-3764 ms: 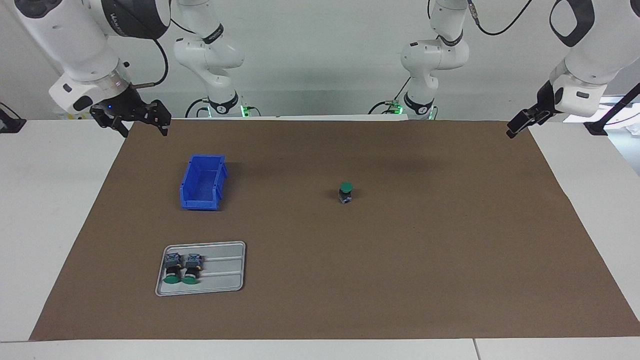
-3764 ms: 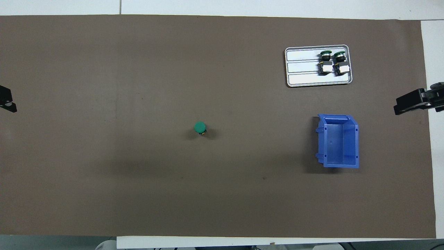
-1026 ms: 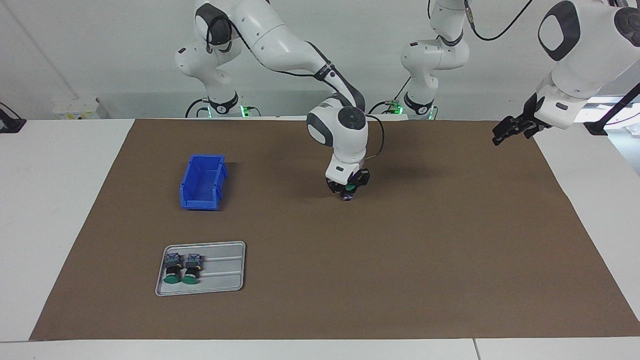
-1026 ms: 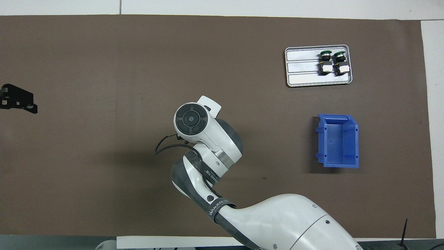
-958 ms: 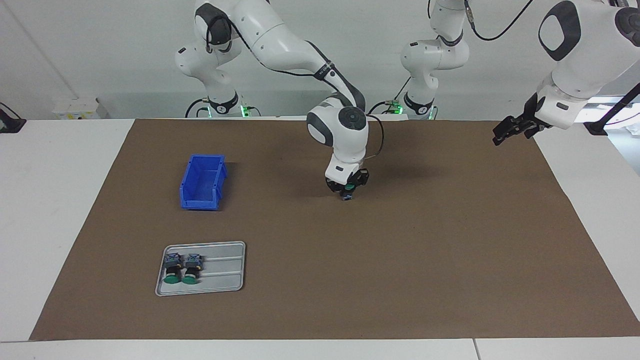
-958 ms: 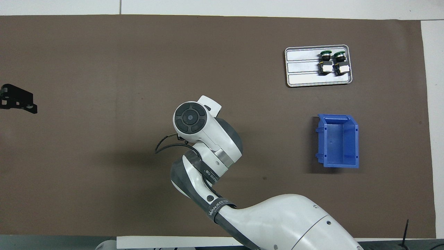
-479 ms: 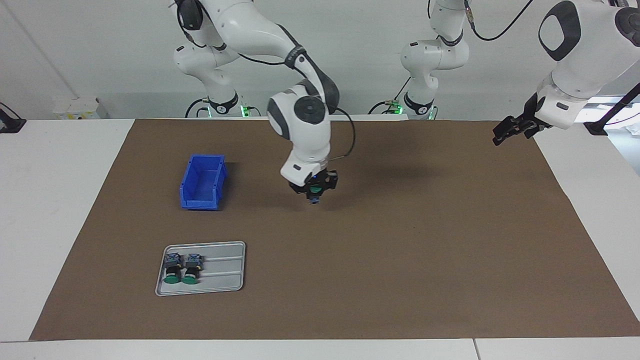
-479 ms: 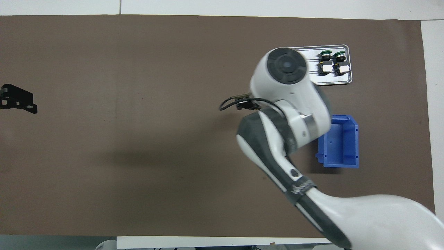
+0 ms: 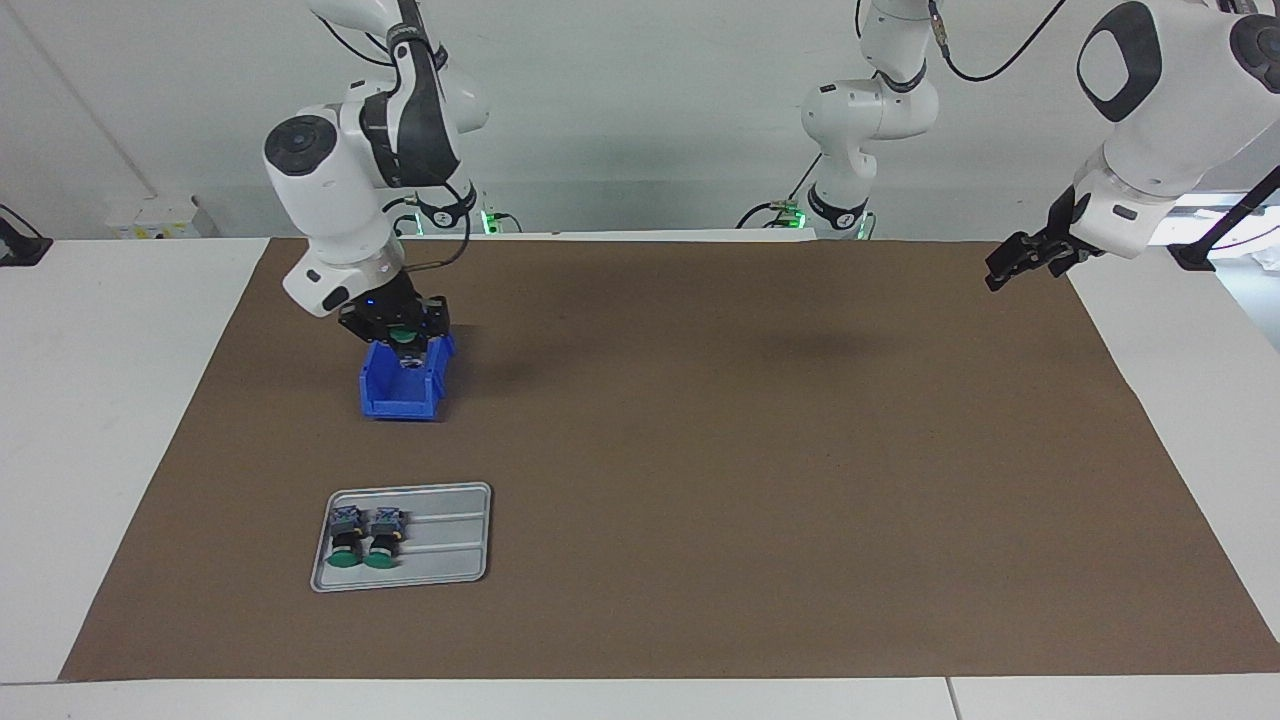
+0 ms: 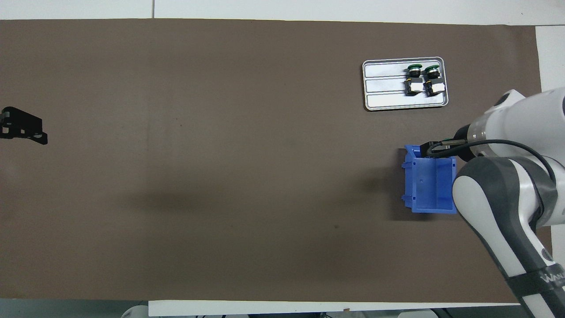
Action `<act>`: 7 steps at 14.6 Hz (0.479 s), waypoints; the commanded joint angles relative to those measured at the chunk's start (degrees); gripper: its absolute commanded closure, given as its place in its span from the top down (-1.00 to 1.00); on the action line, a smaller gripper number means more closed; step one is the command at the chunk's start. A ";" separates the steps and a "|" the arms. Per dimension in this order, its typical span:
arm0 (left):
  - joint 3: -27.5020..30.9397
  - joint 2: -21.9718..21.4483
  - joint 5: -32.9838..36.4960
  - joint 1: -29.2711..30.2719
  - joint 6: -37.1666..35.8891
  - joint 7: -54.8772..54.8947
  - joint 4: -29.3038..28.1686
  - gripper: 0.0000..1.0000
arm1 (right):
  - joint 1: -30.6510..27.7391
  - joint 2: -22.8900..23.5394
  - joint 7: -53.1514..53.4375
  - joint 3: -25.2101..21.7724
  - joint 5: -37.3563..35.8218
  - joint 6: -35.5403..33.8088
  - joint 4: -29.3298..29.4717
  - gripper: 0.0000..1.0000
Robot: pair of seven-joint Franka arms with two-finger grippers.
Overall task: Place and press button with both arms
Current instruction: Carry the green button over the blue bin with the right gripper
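Facing view: the right gripper grips the button over the blue bin; a tray with two spare buttons lies near. The left gripper waits, fingers open. Overhead view: the right arm covers the bin's edge.

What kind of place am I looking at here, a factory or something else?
Most likely a robotics lab or test bench, not a factory line. Two white robot arms are mounted at a table covered by a brown mat, with only a blue bin and a metal tray of spare push-buttons, against a bare white wall.
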 commanded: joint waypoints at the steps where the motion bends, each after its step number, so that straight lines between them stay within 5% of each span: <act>1: 0.18 -1.20 0.73 -0.10 -0.11 0.33 -1.06 1.00 | -2.74 -0.15 -0.71 1.04 0.51 4.09 -4.34 -1.00; 7: 0.18 -1.20 0.73 -0.10 -0.19 0.33 -1.06 1.00 | -3.01 3.28 -2.29 1.04 0.51 8.49 -8.04 -0.99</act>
